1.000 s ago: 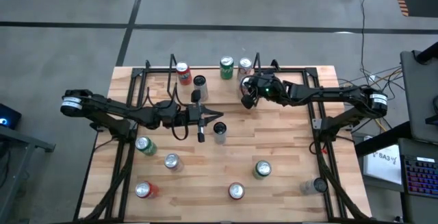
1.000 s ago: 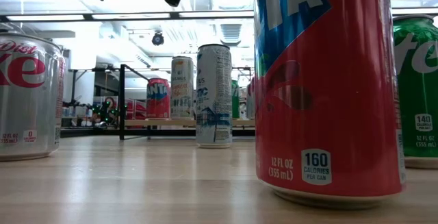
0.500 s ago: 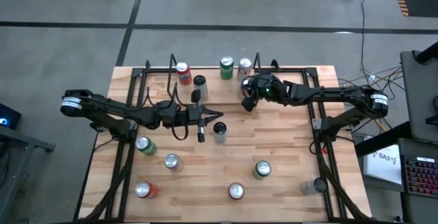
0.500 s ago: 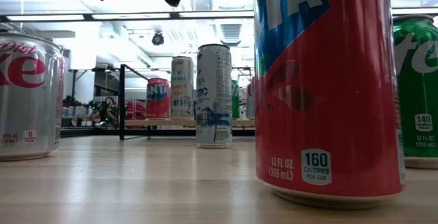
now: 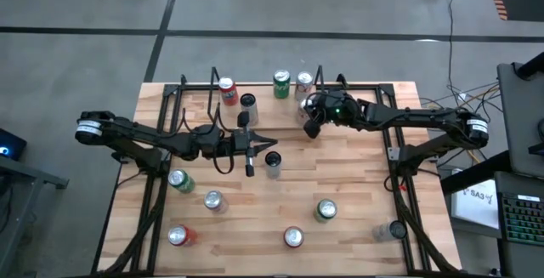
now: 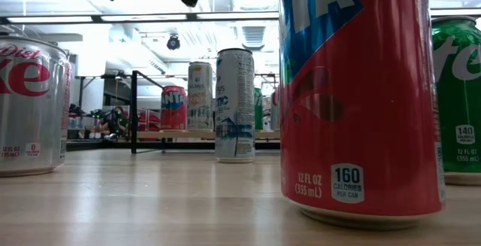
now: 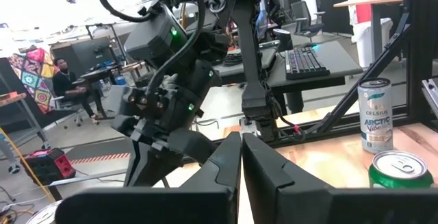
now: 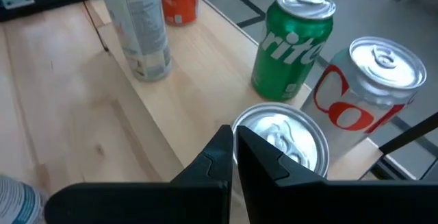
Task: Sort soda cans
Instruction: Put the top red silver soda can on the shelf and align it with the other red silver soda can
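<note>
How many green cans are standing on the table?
3. One green can stands at the far edge, one near the left side, and one toward the near right. Others could be hidden under the arms.

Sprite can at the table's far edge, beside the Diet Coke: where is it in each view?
High view: Sprite can, far edge, middle.
Right wrist view: upper middle.
Low view: cannot tell.
Left wrist view: cannot tell whether its green can is this one.
Shared landmark: Diet Coke can beside it.

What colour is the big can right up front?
Red, with blue and white lettering; the low view shows it best.
</note>
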